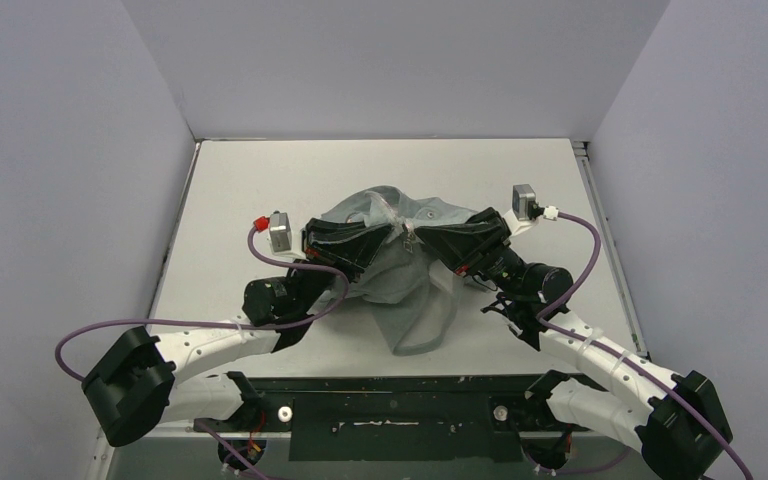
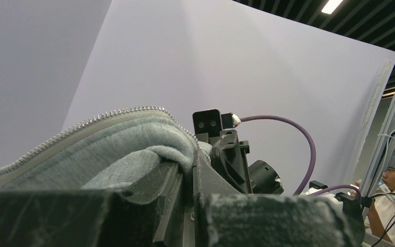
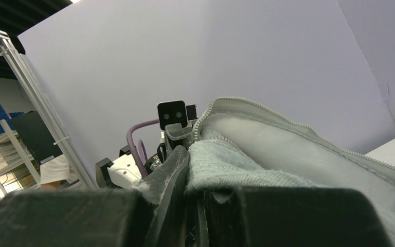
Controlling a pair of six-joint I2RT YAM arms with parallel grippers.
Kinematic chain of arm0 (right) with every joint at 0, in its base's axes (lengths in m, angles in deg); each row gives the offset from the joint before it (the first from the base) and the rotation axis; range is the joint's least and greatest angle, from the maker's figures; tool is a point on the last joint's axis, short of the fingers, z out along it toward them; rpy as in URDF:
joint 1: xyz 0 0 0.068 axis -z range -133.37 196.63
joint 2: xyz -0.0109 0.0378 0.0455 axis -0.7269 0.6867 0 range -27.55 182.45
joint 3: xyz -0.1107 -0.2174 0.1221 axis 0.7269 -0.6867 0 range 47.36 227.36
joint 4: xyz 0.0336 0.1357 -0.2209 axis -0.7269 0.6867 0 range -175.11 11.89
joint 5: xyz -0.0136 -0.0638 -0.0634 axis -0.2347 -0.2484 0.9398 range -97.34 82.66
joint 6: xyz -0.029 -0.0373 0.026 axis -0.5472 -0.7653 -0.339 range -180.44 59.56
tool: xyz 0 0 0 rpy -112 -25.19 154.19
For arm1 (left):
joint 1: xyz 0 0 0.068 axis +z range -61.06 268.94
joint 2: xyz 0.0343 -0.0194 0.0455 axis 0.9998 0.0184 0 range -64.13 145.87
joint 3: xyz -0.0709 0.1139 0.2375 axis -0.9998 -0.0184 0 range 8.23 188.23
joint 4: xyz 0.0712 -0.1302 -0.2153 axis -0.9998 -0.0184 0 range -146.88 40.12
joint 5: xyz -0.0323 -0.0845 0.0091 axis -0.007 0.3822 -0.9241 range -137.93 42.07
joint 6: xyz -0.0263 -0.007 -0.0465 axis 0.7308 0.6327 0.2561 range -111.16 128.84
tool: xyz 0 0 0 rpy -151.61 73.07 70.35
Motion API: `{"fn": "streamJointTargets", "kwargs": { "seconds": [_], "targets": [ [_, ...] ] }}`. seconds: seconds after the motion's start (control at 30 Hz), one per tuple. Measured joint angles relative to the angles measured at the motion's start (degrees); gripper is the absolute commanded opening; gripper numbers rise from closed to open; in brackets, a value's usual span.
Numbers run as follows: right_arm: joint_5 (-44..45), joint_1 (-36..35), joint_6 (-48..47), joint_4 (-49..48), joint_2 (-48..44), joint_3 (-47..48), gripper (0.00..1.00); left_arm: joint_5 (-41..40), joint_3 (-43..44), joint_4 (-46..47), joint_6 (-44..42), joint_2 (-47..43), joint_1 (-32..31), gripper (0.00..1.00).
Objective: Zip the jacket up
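At the near edge of the table (image 1: 260, 180) stand the bases of my two arms. From there the left arm (image 1: 210, 345) and the right arm (image 1: 590, 350) bend inward over the table, each one followed by a purple cable (image 1: 160, 323). Over the middle of the table the two tools meet almost tip to tip. The left gripper (image 1: 388, 238) is closed narrow on the jacket (image 1: 405, 290). In its wrist view the fingers (image 2: 154, 190) press a thick fold of the grey cloth between them, and the teeth of the zipper (image 2: 82, 125) run along the top edge of this fold. The right gripper (image 1: 428, 240) is also closed narrow on the jacket. Its own view shows the same thing from the other side: a fold of cloth is pinched in the fingers (image 3: 167, 172), and the row of teeth curves above it. So both tools hold the jacket up above the middle of the table, gathered in a heap, and the pale zipper line sits just between the two tips. The loose part hangs down toward the near edge of the table; how much of it lies on the table surface I cannot tell. Past the far edge of the table rise the plain pale walls (image 1: 390, 60).
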Motion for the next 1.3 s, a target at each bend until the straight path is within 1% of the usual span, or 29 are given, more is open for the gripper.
{"fn": "streamJointTargets", "kwargs": {
  "seconds": [0.57, 1.3],
  "targets": [
    [-0.11, 0.0, 0.55, -0.76, 0.52, 0.31, 0.0, 1.95, 0.9, -0.02, 0.04, 0.0, -0.26, 0.0],
    [-0.83, 0.0, 2.91, -2.54, 1.18, 0.87, 0.0, 2.12, 1.2, 0.0, -0.13, 0.55, -1.03, 0.0]
  ]
}}
